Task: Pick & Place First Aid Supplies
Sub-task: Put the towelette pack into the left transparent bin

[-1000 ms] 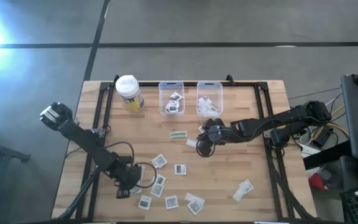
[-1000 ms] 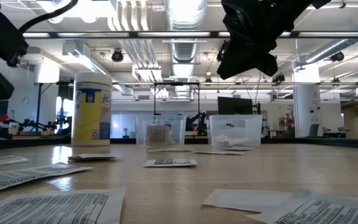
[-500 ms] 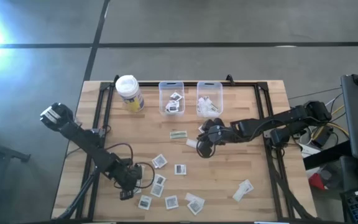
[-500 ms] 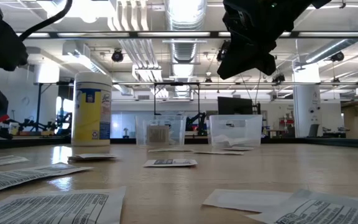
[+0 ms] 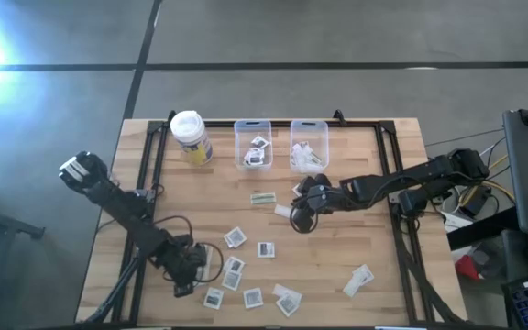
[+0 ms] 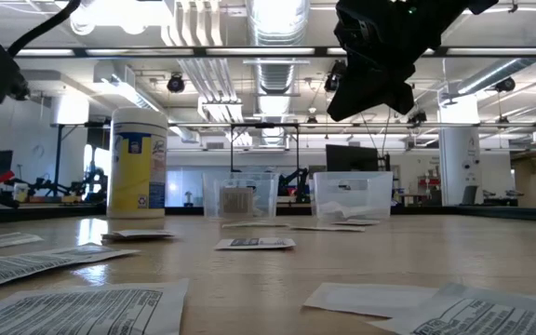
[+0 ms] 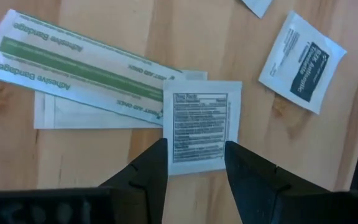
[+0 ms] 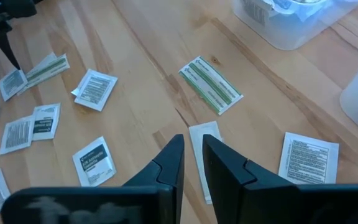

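Several small flat white packets (image 5: pixel 265 248) lie scattered on the wooden table, some square with dark print, some narrow strips. My left gripper (image 7: pixel 196 167) is open near the table's near-left corner. Its fingers stand on either side of a square printed packet (image 7: pixel 201 124) that lies flat and overlaps a white strip and a green-striped strip (image 7: pixel 73 68). My right gripper (image 8: pixel 192 163) hangs above mid-table (image 5: pixel 301 218), fingers a narrow gap apart and holding nothing, over a white strip (image 8: pixel 205 140). The low view shows it well above the table (image 6: pixel 372 70).
Two clear plastic bins (image 5: pixel 253 144) (image 5: pixel 308 144) stand at the far edge with packets inside. A yellow container with a white lid (image 5: pixel 191 137) stands to their left. A green-striped strip (image 5: pixel 263 197) lies in front of the bins. Another packet (image 5: pixel 359 280) lies near right.
My left gripper has crept a little toward the table's near edge, over the cluster of packets. The right arm and the packets have kept still.
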Controlling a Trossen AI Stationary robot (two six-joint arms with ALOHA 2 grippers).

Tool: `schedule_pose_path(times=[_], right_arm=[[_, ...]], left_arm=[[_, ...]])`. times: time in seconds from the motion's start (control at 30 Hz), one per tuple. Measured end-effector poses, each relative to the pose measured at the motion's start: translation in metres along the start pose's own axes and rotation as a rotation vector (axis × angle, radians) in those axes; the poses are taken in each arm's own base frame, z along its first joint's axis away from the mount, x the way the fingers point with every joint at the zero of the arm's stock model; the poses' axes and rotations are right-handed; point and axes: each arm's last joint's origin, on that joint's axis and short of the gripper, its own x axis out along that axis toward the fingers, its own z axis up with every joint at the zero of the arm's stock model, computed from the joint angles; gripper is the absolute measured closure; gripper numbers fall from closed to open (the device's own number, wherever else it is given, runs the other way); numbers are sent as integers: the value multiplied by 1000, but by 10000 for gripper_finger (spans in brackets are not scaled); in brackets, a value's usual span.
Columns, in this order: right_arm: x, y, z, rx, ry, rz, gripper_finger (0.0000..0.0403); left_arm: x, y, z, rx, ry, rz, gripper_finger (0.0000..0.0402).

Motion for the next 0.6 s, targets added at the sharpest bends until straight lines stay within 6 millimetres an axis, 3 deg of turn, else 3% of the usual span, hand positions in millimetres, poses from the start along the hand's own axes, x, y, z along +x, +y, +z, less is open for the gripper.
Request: schedule_pose_path(times=[0.6], right_arm=[[0, 0, 0, 3, 0, 0, 346]], left_arm=[[9, 12, -12, 32, -14, 54, 251]])
